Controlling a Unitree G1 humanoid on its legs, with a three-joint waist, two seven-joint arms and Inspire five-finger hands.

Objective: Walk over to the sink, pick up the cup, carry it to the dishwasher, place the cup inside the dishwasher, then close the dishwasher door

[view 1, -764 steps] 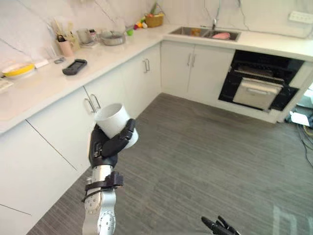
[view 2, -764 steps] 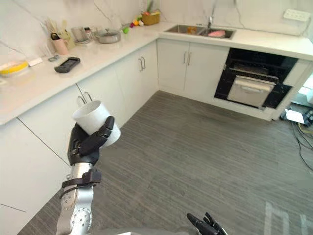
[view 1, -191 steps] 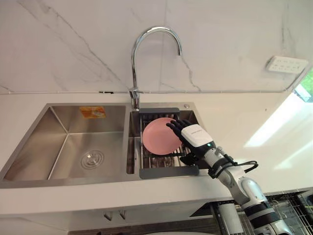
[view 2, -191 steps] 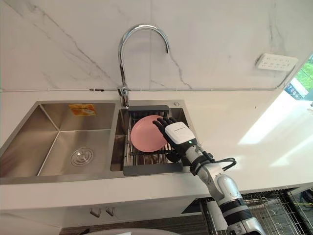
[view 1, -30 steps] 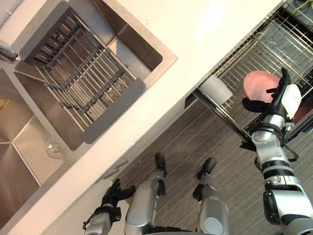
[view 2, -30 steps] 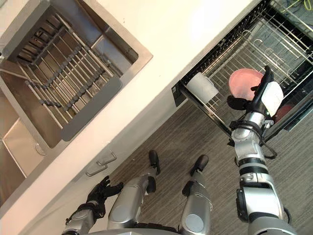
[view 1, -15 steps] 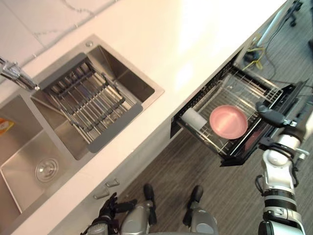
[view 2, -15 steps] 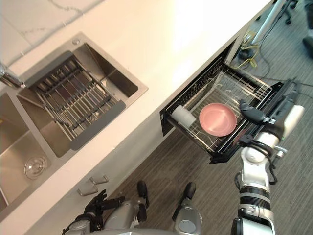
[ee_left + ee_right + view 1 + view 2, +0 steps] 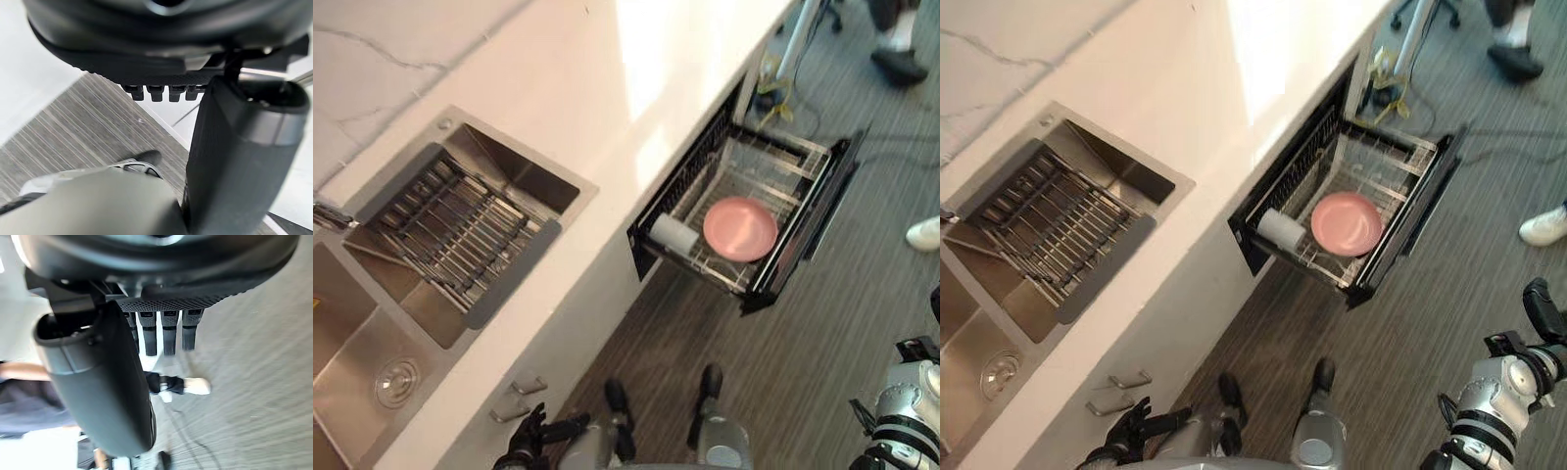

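Note:
The white cup lies on its side in the wire rack of the dishwasher, which stands pulled out under the counter. A pink plate lies next to the cup. The dark dishwasher door hangs open. My right hand is low at the right edge, well apart from the door, with straight fingers that hold nothing. My left hand hangs open by the cabinet front, far from the dishwasher; its thumb is large in the left wrist view.
The steel sink with a dark drying rack is set in the white counter. A person's white shoe and dark shoe stand on the grey floor. Cables lie beyond the dishwasher.
The camera has swung, so the whole scene has shifted. My right hand has dropped back and away from the dishwasher door. The cup and plate lie as before.

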